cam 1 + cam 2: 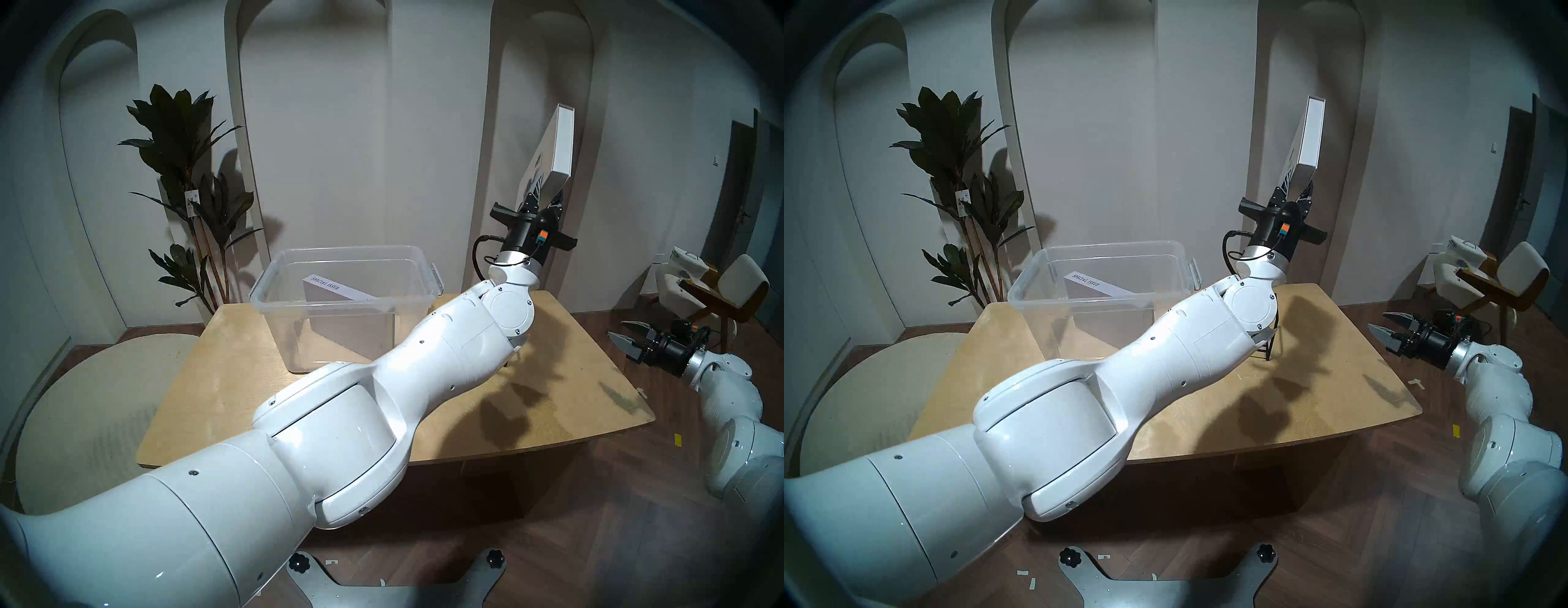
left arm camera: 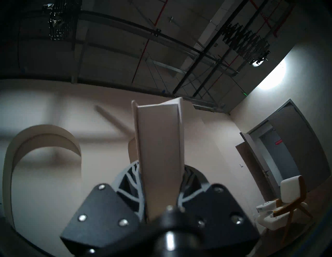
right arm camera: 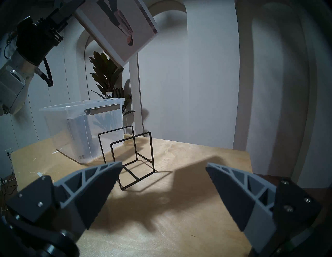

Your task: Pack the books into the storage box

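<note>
My left gripper [image 1: 544,196] is shut on the lower end of the white book [image 1: 556,144] with dark cover graphics and holds it upright, high above the table's back right, to the right of the storage box. The book also shows in the left wrist view [image 2: 159,152] and the right wrist view [image 3: 118,27]. The clear storage box [image 1: 339,305] stands at the table's back middle. The pale grey "SPECIAL ISSUE" book [image 1: 326,285] leans inside it. My right gripper [image 1: 623,337] is open and empty, off the table's right edge [image 3: 162,172].
A black wire rack [image 3: 129,156] stands on the wooden table [image 1: 551,407] right of the box, mostly hidden behind my left arm in the head views [image 1: 1272,344]. A potted plant [image 1: 191,191] stands behind the table's left. A chair [image 1: 721,293] is at the far right.
</note>
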You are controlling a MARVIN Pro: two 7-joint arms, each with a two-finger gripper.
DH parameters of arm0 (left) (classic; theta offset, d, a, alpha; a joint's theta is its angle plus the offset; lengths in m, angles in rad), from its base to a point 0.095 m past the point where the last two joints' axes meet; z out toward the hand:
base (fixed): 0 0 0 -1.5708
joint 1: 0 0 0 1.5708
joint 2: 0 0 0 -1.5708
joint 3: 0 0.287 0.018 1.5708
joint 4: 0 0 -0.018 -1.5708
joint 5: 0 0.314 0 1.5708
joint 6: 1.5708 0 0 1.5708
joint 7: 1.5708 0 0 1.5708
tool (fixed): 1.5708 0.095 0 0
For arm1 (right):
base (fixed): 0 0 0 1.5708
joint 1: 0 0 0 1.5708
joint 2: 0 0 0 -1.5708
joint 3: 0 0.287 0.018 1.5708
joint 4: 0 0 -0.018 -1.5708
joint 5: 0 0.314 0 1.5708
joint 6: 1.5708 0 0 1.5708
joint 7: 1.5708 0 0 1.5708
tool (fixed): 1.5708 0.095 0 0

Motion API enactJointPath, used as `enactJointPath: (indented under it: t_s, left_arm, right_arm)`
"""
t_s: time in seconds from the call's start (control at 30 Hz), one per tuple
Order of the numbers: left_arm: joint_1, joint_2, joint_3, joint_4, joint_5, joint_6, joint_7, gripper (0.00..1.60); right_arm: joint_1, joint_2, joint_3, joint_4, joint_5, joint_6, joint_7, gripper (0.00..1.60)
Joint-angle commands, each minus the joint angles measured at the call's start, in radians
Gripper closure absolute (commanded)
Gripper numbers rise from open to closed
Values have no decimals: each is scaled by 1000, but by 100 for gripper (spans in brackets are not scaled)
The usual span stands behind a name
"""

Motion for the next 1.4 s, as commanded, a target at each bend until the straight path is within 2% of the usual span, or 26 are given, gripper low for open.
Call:
enactJointPath:
  t_s: [0.0, 0.27, 0.57, 0.83, 1.37]
  left_arm:
    - [-16, 97, 1, -44, 72, 27, 96, 160]
    - [-12, 193, 20, -43, 145, 95, 176, 160]
    - [-7, 246, 12, -91, 171, 128, 245, 160]
    - [11, 270, -2, -161, 177, 137, 296, 160]
    - [47, 355, -59, -286, 167, 182, 372, 160]
  right_arm:
    - [15, 8, 3, -7, 3, -1, -2, 0]
    - [13, 7, 4, -5, 1, -3, -1, 0]
    - [12, 7, 4, -2, -1, -5, 1, 0]
    - [12, 7, 4, 2, -3, -8, 2, 0]
    - [12, 7, 5, 7, -6, -13, 4, 0]
